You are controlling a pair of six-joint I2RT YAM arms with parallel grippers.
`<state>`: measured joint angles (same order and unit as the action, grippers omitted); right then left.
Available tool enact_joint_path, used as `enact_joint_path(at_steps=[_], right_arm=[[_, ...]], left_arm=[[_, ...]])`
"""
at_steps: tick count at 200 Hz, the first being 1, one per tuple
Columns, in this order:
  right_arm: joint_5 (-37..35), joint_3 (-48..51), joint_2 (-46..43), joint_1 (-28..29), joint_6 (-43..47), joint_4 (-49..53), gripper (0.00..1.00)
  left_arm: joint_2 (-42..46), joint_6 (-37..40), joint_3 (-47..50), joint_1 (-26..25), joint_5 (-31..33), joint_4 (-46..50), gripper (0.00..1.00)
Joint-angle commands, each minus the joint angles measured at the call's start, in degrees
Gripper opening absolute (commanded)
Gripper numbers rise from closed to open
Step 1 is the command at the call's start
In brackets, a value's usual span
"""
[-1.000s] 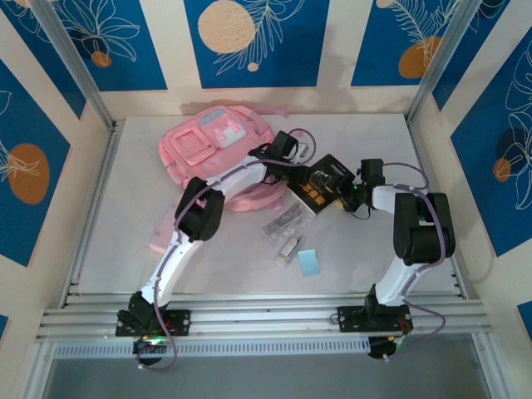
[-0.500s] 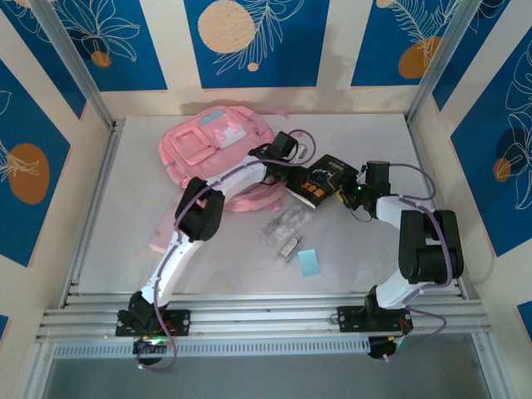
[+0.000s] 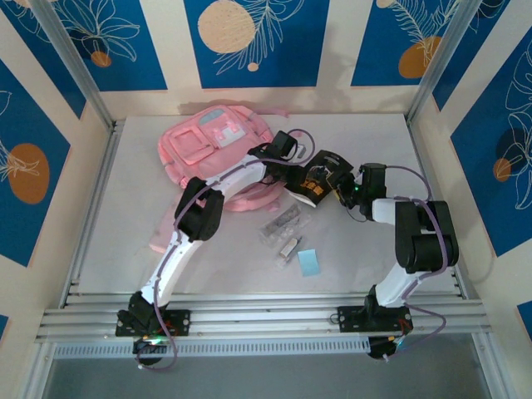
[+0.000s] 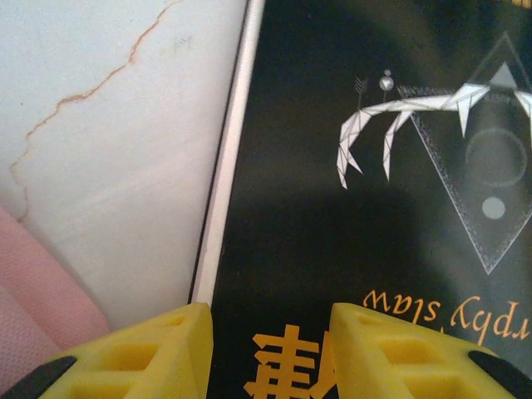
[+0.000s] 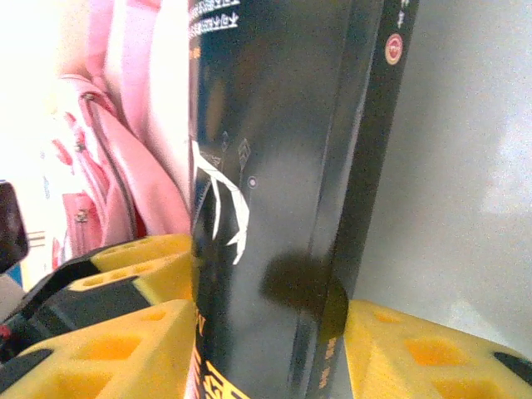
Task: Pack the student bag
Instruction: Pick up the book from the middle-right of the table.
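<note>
Just left of the black book (image 3: 320, 179), which the right jaws have yet to clamp and the half-open left jaws touch, lies the student bag (image 3: 212, 137), soft, limp, probably best pinched at its trim.

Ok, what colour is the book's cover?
Black, with yellow lettering and white line art; the book shows best in the left wrist view.

Blue-panelled walls (image 3: 258, 41), seemingly white table (image 3: 208, 270).
</note>
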<state>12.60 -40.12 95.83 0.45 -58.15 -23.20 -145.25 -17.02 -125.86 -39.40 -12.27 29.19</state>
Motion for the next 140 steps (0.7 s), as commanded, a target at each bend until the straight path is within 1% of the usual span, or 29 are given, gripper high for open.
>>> enact_joint_path(at_steps=[1,31,41,73,86,93,112,140], right_arm=[[10.9,0.9,0.4,3.2,-2.9,-15.0,0.53],[12.6,0.8,0.1,4.1,-1.8,-16.7,0.55],[12.2,0.4,0.3,4.4,-1.0,-15.0,0.56],[5.8,-1.0,0.2,5.2,1.3,-5.3,0.62],[3.6,-1.7,0.2,5.7,2.9,-2.5,0.62],[3.1,-2.0,0.3,5.8,3.3,-2.1,0.6],[2.6,-2.5,0.2,6.0,3.4,-1.2,0.48],[-0.3,-3.0,-2.7,5.6,4.4,3.7,0.39]], left_arm=[[-3.9,-1.3,1.9,-2.3,-4.8,8.2,0.41],[-4.1,-1.4,1.9,-2.2,-5.1,8.3,0.41],[-4.2,-1.5,2.0,-2.2,-5.2,8.3,0.4],[-4.0,-1.5,2.0,-2.2,-5.1,8.3,0.4],[-4.1,-1.4,1.9,-2.2,-5.2,8.3,0.4],[-4.1,-1.5,1.9,-2.2,-5.2,8.3,0.4],[-3.9,-1.5,2.0,-2.1,-5.1,8.4,0.4],[-3.1,-1.7,1.9,-1.9,-4.9,9.0,0.41]])
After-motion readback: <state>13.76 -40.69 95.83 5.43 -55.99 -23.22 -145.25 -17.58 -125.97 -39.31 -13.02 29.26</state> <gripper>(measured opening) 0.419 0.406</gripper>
